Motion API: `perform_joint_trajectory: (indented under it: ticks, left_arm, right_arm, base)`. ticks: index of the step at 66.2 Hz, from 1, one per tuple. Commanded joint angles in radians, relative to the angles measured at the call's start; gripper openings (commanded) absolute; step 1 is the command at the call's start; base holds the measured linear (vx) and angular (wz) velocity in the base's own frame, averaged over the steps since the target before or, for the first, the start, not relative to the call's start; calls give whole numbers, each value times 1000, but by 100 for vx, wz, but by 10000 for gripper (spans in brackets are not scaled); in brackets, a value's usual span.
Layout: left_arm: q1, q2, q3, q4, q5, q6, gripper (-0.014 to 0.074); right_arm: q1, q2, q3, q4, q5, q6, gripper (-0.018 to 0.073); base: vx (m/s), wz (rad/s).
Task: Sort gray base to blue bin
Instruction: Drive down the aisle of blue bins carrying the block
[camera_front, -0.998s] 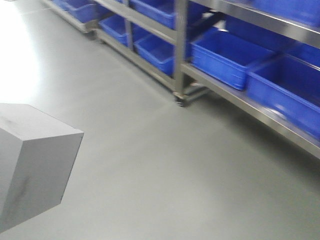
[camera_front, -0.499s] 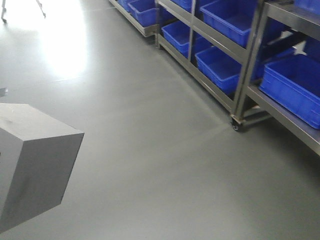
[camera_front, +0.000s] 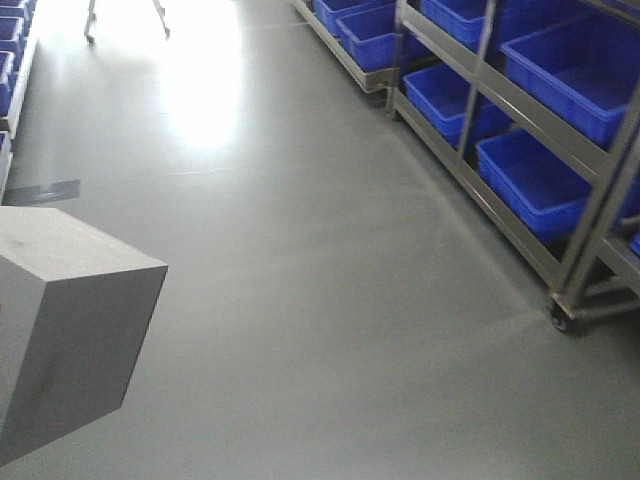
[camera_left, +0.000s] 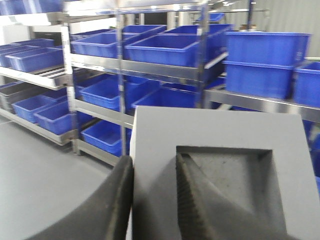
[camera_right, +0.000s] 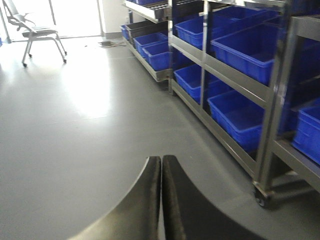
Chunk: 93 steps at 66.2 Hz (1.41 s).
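Observation:
The gray base (camera_left: 220, 135) fills the lower right of the left wrist view, its square recess facing the camera. My left gripper (camera_left: 154, 172) is shut on it, one finger outside its left wall and the other inside the recess. In the front view the same gray base (camera_front: 70, 320) hangs at the lower left above the floor. My right gripper (camera_right: 161, 165) is shut with nothing between its fingers, held over bare floor. Several blue bins (camera_front: 545, 185) sit on the shelves to the right; a blue bin (camera_left: 162, 47) also shows on the rack in the left wrist view.
A metal rack on castors (camera_front: 560, 320) runs along the right side, with more blue bins (camera_right: 240, 117) on its low shelf. A wheeled chair (camera_right: 37, 30) stands far back left by the bright patch. Gray floor (camera_front: 320, 280) spreads between.
The front view has swung left along the aisle: the rack and bins slid toward the right edge and more floor appeared. The gray base keeps its place in the frame.

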<state>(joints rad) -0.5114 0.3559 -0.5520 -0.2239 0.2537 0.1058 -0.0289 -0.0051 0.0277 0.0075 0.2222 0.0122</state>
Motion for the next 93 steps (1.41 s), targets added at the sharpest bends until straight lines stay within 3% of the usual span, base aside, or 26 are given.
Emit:
perform_joint_trajectory:
  ticks: [1, 41, 93]
  left_arm:
    - [-5, 6, -29, -13, -103, -6, -6]
    - [-5, 6, -29, -13, -103, -6, -6]
    - [-5, 6, -29, -13, -103, -6, -6]
  right_arm:
    - [-2, 18, 2, -8, -72, -12, -5]
    - [-2, 18, 2, -8, -72, -12, -5]
    - [-2, 18, 2, -8, -72, -12, -5]
  base:
    - [46, 31]
    - [44, 30]
    - [46, 9]
